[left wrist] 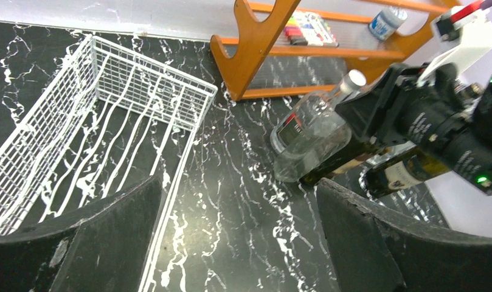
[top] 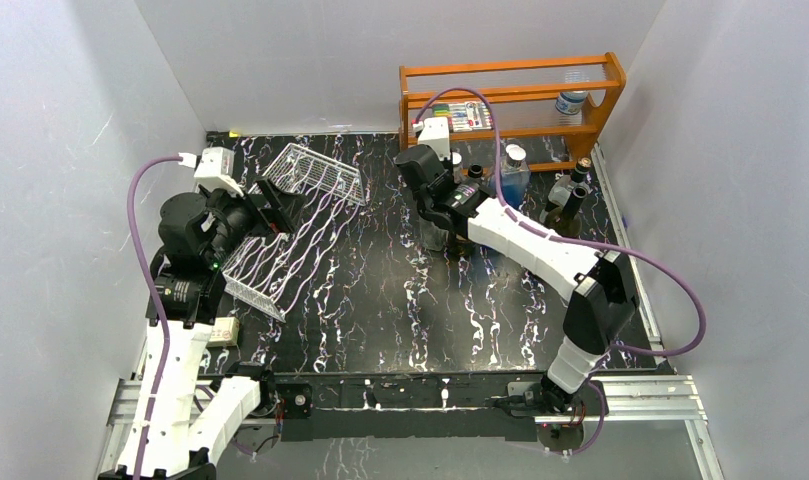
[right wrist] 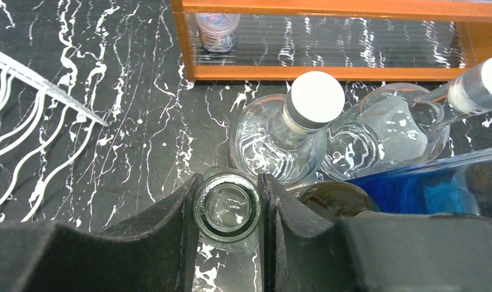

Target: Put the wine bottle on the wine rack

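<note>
My right gripper (right wrist: pixel 229 193) is closed on the wine bottle (right wrist: pixel 227 222), a clear, faintly green glass bottle with an open, uncapped mouth. My two black fingers (right wrist: pixel 164 243) press on opposite sides of its neck just under the rim, and I look straight down into it. The bottle stands upright just in front of the orange wooden shelf (right wrist: pixel 322 73), at the left end of a huddle of other bottles. Whether its base rests on the black, white-veined tabletop (top: pixel 380 300) I cannot tell.

Between my bottle and the shelf stands a round clear glass bottle with a white cap (right wrist: pixel 316 100), so close to mine that I cannot tell if they touch. Further right along the shelf's front is a second clear capped bottle (right wrist: pixel 386 131). A blue glass bottle (right wrist: pixel 426 188) and the top of a dark brown bottle (right wrist: pixel 334 198) sit on the side of the huddle away from the shelf. A small clear jar (right wrist: pixel 218 30) stands on the shelf's lower board.

The wine rack (top: pixel 295 240), a large white wire grid with wavy tiers, lies on the tabletop well to the left of the shelf, apart from my bottle. My left gripper (left wrist: pixel 237 182) hangs above the rack, facing toward the shelf, its fingers spread wide with only tabletop and the rack's edge in view between them.
</note>
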Robot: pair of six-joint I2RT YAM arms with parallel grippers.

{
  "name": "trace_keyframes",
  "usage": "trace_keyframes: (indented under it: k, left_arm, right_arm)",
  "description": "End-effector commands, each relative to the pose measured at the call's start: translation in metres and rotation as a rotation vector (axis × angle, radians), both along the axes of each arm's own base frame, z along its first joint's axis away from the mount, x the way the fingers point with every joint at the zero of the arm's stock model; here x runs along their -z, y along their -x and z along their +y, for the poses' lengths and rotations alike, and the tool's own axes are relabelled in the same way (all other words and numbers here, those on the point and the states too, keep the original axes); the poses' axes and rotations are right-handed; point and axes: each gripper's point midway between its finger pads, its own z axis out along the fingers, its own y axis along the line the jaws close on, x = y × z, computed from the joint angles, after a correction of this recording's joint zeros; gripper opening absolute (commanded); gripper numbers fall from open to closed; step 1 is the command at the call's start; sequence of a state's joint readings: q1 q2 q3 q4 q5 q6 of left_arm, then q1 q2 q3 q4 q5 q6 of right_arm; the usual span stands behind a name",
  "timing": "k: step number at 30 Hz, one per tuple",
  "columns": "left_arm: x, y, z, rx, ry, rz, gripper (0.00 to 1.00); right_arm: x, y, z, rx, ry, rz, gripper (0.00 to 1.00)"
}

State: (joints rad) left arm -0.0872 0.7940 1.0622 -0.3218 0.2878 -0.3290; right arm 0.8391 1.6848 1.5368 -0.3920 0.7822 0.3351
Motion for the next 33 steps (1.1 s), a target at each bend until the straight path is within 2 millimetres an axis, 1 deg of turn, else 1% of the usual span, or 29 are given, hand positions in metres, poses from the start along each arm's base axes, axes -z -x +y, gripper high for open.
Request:
trace_keyframes:
  k: [1, 6, 8, 10, 11, 12, 14, 17, 20, 22, 23, 26, 29, 31, 33]
  left_arm:
    - [-0.006, 0.005, -0.003, 0.071, -0.100, -0.043, 0.98]
    - [0.012, 0.008, -0.020, 0.187, -0.104, -0.032, 0.98]
    - [0.019, 0.015, -0.034, 0.281, -0.079, -0.027, 0.98]
    - [0.027, 0.023, -0.049, 0.390, -0.057, -0.032, 0.98]
    - [0.031, 0.026, -0.055, 0.436, -0.046, -0.037, 0.98]
    - [0.039, 0.029, -0.059, 0.462, -0.029, -0.028, 0.98]
    - [0.046, 0.031, -0.065, 0.490, 0.001, -0.022, 0.98]
    - [0.057, 0.030, -0.073, 0.512, 0.036, -0.007, 0.98]
    - [0.075, 0.030, -0.088, 0.537, 0.045, 0.021, 0.97]
    - [0.092, 0.033, -0.105, 0.575, 0.019, 0.048, 0.95]
    - [0.101, 0.041, -0.119, 0.628, -0.008, 0.055, 0.95]
    - [0.126, 0.051, -0.139, 0.703, -0.097, 0.057, 0.96]
    - [0.143, 0.051, -0.151, 0.735, -0.160, 0.018, 0.98]
    - [0.151, 0.047, -0.156, 0.741, -0.197, -0.003, 0.98]
    - [0.160, 0.045, -0.161, 0.762, -0.232, -0.005, 0.98]
  right_arm:
    - [-0.016, 0.013, 0.006, -0.107, -0.060, -0.013, 0.19]
    - [-0.023, 0.033, 0.018, -0.237, -0.143, 0.006, 0.19]
    - [-0.028, 0.042, 0.021, -0.291, -0.173, 0.003, 0.18]
    - [-0.033, 0.051, 0.022, -0.334, -0.197, -0.005, 0.17]
    - [-0.032, 0.056, 0.022, -0.356, -0.202, -0.002, 0.17]
    - [-0.033, 0.060, 0.021, -0.372, -0.211, -0.003, 0.17]
    - [-0.036, 0.070, 0.019, -0.407, -0.234, -0.010, 0.17]
    - [-0.031, 0.084, 0.017, -0.456, -0.260, -0.007, 0.17]
    - [-0.023, 0.095, 0.018, -0.484, -0.298, 0.011, 0.17]
    - [-0.019, 0.100, 0.015, -0.483, -0.321, 0.020, 0.17]
    - [-0.019, 0.103, 0.013, -0.477, -0.333, 0.020, 0.17]
    - [-0.018, 0.110, 0.002, -0.446, -0.368, 0.011, 0.16]
    - [-0.013, 0.121, -0.006, -0.434, -0.426, 0.006, 0.16]
    - [-0.004, 0.128, -0.010, -0.421, -0.462, 0.029, 0.16]
    - [-0.001, 0.134, -0.012, -0.407, -0.504, 0.048, 0.16]
